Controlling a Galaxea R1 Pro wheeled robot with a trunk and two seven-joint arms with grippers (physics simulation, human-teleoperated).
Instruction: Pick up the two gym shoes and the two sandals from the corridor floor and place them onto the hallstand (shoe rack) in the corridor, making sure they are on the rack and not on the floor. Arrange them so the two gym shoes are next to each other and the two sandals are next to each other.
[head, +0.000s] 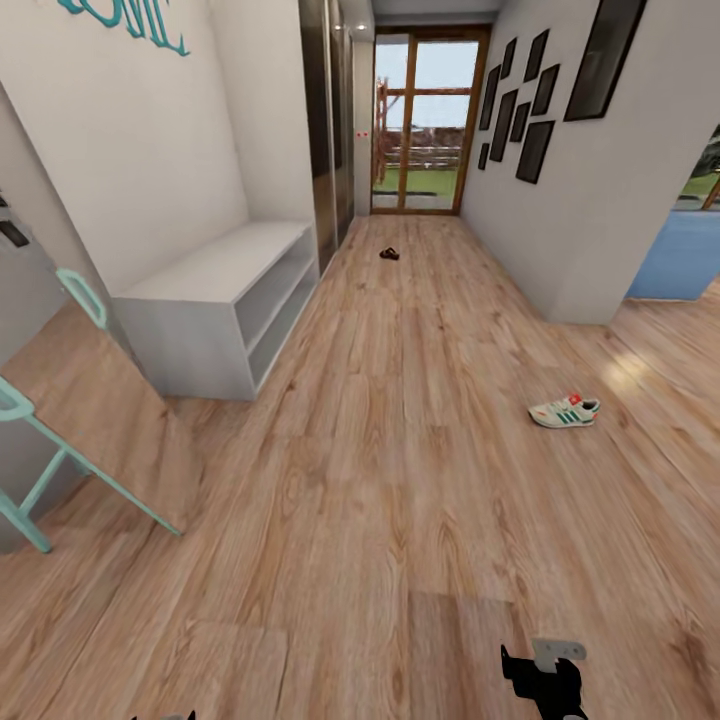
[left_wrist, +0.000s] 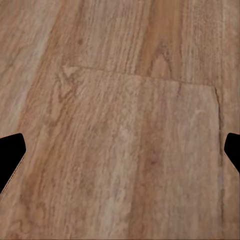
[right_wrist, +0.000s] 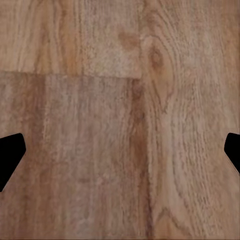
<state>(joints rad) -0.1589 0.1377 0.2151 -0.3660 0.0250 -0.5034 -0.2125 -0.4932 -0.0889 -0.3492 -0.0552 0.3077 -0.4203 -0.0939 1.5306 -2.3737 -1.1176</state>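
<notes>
Head view: sneaker (head: 565, 411) lies on floor (head: 400, 500), well ahead of right gripper (head: 545, 680). Both grippers spread, empty. Likely light, soft-sided; grip the stiffer heel collar.

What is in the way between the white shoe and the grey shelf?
Nothing visible. Bare corridor floor lies between the gym shoe and the hallstand. The teal stool legs stand off to the side, nearer the robot, not on that line.

The head camera looks forward and down along the corridor floor (head: 400, 480) from standing height. Each wrist camera faces straight down at the planks from close range. All three views share this wood-grain floor.
</notes>
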